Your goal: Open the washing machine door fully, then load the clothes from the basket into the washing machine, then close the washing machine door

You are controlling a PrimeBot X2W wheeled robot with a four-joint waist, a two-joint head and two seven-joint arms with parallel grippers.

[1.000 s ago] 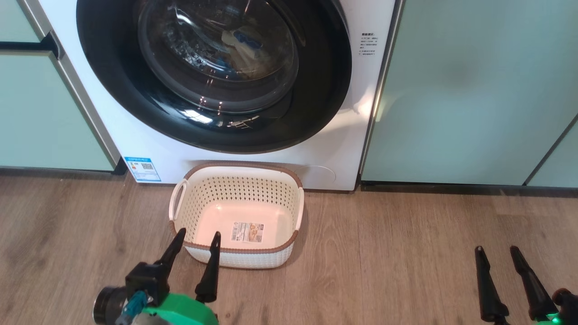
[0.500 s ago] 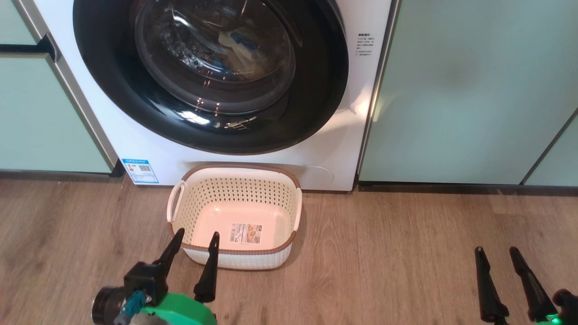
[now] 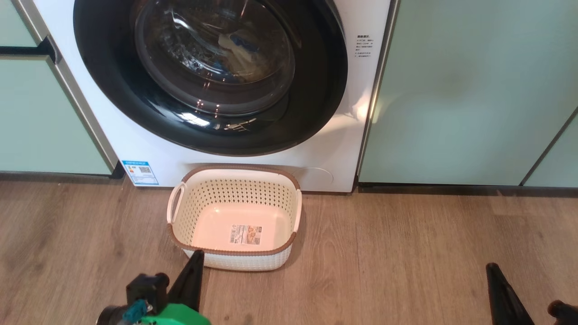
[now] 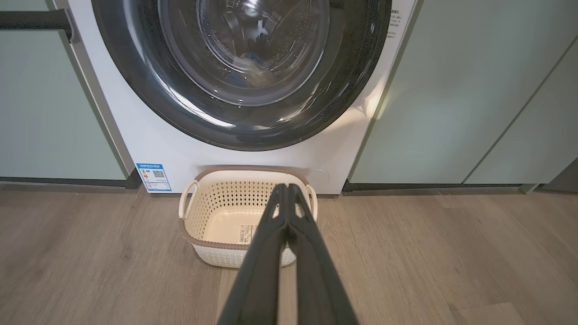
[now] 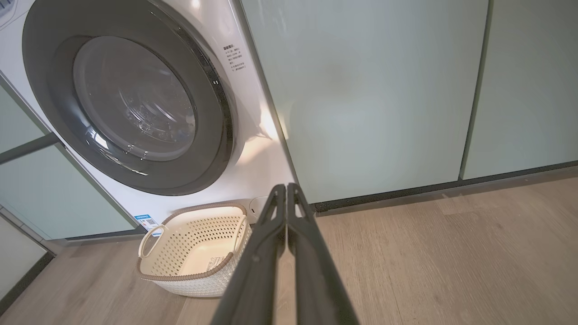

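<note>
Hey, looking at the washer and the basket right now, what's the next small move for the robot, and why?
Probably just draw both tools to rest; the job looks finished. The washing machine door lies shut against the washing machine, the clothes show behind its glass, the basket is empty, and the left tool and right tool are shut on nothing.

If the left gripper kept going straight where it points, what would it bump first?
Probably the basket: the left gripper points at its near rim. Its height is unclear; passing above, it would reach the washing machine.
</note>
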